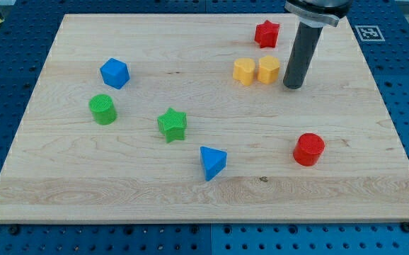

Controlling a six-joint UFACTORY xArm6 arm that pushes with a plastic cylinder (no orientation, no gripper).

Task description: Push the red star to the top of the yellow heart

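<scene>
The big pale wooden tabletop (84,191) fills most of the view, and small plastic blocks sit on it. There is no gripper here to open or close, just a straight dark rod, and my tip (294,86) rests on the wood near the view's top right.

The small red star block (266,33) is the one to move. It sits close to the top edge, up and a little to the view's left of my tip. Two yellow blocks sit close together just left of my tip. The left one looks like the yellow heart block (243,71); the other yellow block (269,69) beside it is harder to make out. The star is up and a bit to the right of the heart, so I think a small push leftward would put it right above.
</scene>
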